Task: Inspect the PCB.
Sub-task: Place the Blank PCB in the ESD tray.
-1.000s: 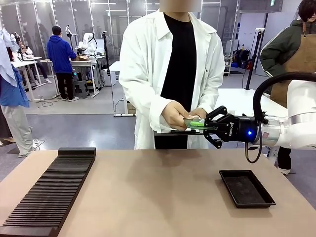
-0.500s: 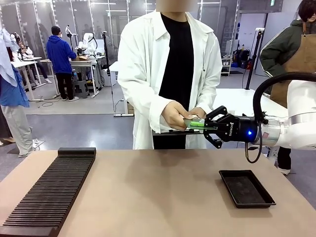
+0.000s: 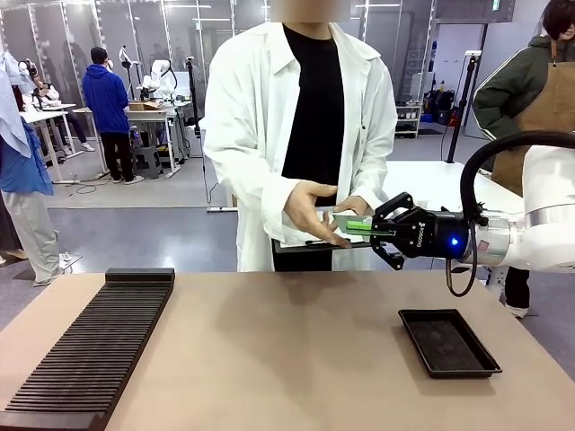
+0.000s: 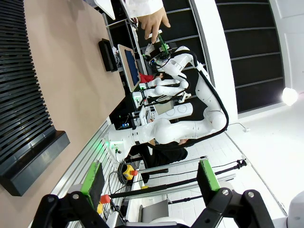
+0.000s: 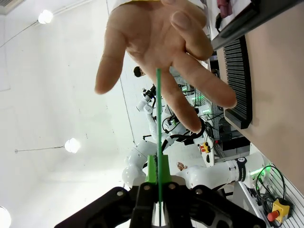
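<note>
Open lab floor w/ other benches behind; up front a tan table carrying a ribbed black slotted rack on the left and a black tray on the right. The PCB is off the table — pinched edge-on in the right gripper, jaws narrow and clamped on its near end, held out to the person's open hand just beside it. Left gripper hangs spread wide, holding nothing. Board looks thin, light, stiff — prob. fragile on its faces, so best taken by the bare edges, not the patterned side.
</note>
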Controlling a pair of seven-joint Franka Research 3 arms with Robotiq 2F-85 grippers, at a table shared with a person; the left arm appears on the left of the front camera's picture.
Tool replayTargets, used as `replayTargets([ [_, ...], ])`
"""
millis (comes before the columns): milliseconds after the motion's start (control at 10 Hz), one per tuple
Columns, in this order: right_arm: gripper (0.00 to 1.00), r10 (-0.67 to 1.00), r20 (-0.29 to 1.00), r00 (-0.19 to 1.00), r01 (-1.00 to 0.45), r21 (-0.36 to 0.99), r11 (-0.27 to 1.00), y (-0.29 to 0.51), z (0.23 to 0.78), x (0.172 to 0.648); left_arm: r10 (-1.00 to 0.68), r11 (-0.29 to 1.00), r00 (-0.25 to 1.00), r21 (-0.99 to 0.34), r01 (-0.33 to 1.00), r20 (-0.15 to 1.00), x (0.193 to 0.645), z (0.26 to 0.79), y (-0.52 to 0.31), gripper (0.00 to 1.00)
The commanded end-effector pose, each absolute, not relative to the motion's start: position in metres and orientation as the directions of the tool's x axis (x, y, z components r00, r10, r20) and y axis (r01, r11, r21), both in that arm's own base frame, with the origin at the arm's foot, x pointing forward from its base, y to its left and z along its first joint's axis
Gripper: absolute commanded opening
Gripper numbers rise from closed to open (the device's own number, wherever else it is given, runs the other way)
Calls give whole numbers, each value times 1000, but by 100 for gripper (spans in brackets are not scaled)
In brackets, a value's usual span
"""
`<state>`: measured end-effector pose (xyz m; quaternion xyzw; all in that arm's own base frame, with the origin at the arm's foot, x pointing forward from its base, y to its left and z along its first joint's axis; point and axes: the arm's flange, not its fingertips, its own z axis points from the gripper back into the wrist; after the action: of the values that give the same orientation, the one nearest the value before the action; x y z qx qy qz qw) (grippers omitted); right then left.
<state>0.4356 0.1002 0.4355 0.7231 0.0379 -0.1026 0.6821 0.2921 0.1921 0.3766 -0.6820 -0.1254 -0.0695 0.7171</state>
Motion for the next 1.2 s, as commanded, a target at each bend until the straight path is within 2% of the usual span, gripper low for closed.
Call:
replayTargets([
  [0,0,-84,-197,977,192,979,-67,101,437,436,66,65,962,-963,262,266,294,379,194,100],
  [1100,0,-84,-197,977,192,979,-67,101,437,436,66,65,962,-963,262,266,294,379,194,100],
])
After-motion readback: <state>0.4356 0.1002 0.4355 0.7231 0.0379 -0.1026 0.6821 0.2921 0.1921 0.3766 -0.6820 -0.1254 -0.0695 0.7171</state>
